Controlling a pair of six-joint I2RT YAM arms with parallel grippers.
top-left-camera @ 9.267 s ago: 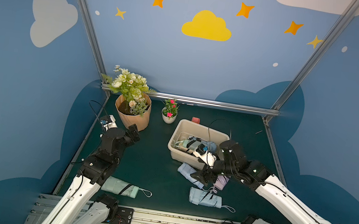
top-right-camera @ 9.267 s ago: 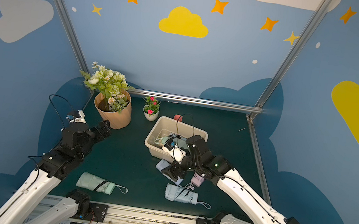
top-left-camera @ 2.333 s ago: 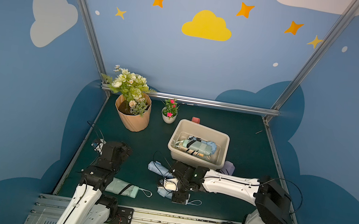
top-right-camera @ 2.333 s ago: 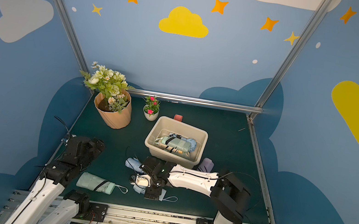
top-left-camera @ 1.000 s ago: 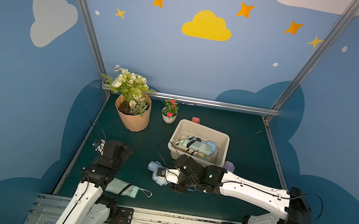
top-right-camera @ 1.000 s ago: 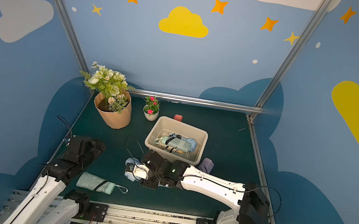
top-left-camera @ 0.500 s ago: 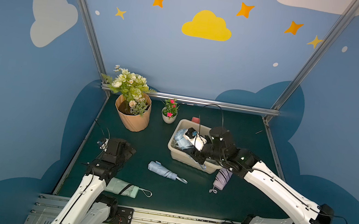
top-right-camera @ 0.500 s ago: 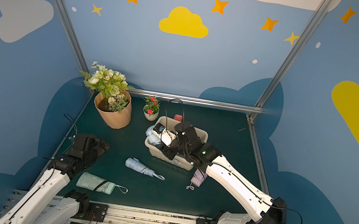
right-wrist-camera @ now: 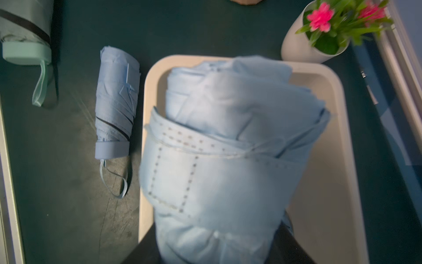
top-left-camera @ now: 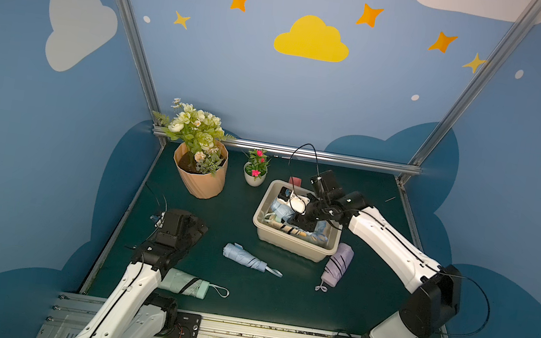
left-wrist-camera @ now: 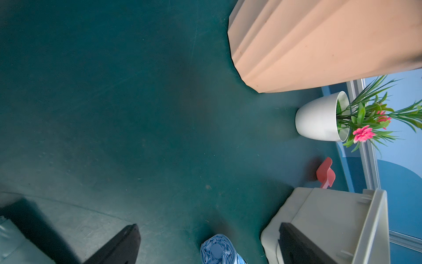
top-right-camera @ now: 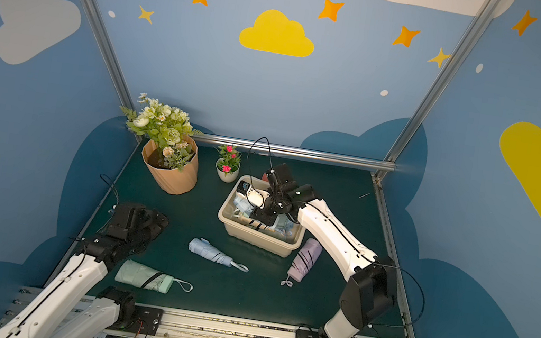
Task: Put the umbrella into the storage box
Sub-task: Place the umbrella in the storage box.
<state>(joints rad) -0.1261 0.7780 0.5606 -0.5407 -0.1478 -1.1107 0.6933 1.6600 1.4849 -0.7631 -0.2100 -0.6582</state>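
Along the left edge of the dark green mat (top-left-camera: 236, 215), the left gripper (top-left-camera: 195, 229) hangs low with its jaws spread wide and nothing between them. Its arm passes over the end of a mint umbrella (top-left-camera: 185, 282) lying near the front rail (top-left-camera: 273, 334). Behind it a peach flower pot (top-left-camera: 201, 181) fills the back left corner. Bare mat stretches from that pot forward to a light-blue umbrella (top-left-camera: 243, 256), which lies on its own in the middle. A small white pot (top-left-camera: 253, 178) with pink flowers stands just behind the left corner of the storage box (top-left-camera: 290, 243). Other folded umbrellas already lie in the box. The right gripper (top-left-camera: 287, 203) is clamped on a pale-blue umbrella (right-wrist-camera: 223, 148), held over the left part of the box's opening and inside its rim. Whether it touches the contents I cannot tell. A lilac umbrella (top-left-camera: 337, 263) rests against the box's front right corner, leaving a wide stretch of mat by the right wall. The mat is flat and scuffed. Blue walls painted with clouds and stars close in three sides, with metal posts at the back corners.
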